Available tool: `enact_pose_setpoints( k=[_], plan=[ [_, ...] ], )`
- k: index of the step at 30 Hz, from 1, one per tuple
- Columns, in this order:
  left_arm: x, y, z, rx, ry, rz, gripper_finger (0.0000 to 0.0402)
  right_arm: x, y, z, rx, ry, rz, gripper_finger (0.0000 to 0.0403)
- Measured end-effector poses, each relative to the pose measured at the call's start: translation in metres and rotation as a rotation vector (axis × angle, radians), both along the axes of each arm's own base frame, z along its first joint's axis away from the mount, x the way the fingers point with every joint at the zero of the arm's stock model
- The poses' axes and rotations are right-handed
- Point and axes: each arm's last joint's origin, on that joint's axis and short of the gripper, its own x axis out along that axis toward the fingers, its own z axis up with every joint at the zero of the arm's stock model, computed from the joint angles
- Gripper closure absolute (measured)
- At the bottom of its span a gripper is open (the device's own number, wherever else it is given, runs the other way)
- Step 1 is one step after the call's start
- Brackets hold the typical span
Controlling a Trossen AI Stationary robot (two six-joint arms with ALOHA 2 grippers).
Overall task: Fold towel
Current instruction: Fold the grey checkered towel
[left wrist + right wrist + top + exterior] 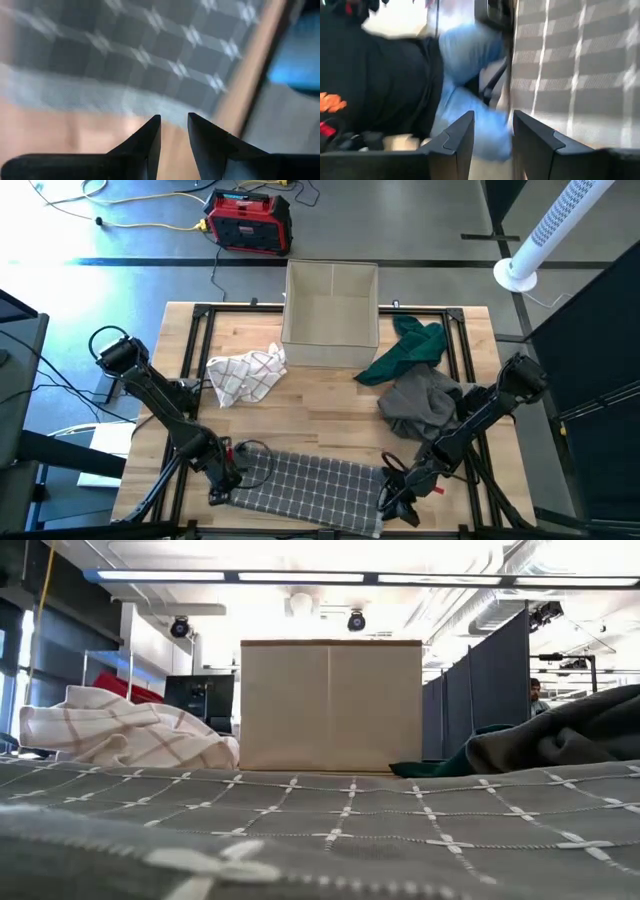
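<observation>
The towel [300, 480] was dark gray with thin white lines. It lay spread out flat along the table's front edge.

Both arms reaching low toward the near edge of the table.

Left pincer [222, 480] down at the near left corner, fingers [145, 140] slightly apart with a narrow gap. Right pincer [398, 498] down at the near right, fingers [455, 137] also parted. Both arms bent at the elbow, wrists angled inward toward each other.
</observation>
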Motion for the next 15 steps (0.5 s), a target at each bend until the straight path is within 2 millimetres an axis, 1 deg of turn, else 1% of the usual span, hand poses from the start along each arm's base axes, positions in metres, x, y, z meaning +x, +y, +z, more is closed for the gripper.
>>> enact_pose_setpoints(
  k=[2,4,8,15],
  plan=[
    [0.003,0.003,-0.001,0.106,-0.111,-0.012,0.0320,0.004,-0.005,-0.002,-0.101,-0.068,-0.058,0.0281],
    [0.006,0.006,-0.006,0.155,-0.184,-0.033,0.0329,0.008,-0.010,-0.009,-0.173,-0.065,-0.087,0.0290],
    [0.002,0.014,-0.027,0.105,-0.132,-0.053,0.0360,0.013,-0.013,-0.030,-0.206,0.007,-0.057,0.0336],
    [-0.009,0.024,-0.046,0.073,-0.045,0.050,0.0383,0.016,-0.028,-0.048,-0.287,0.141,-0.106,0.0379]
  ],
)
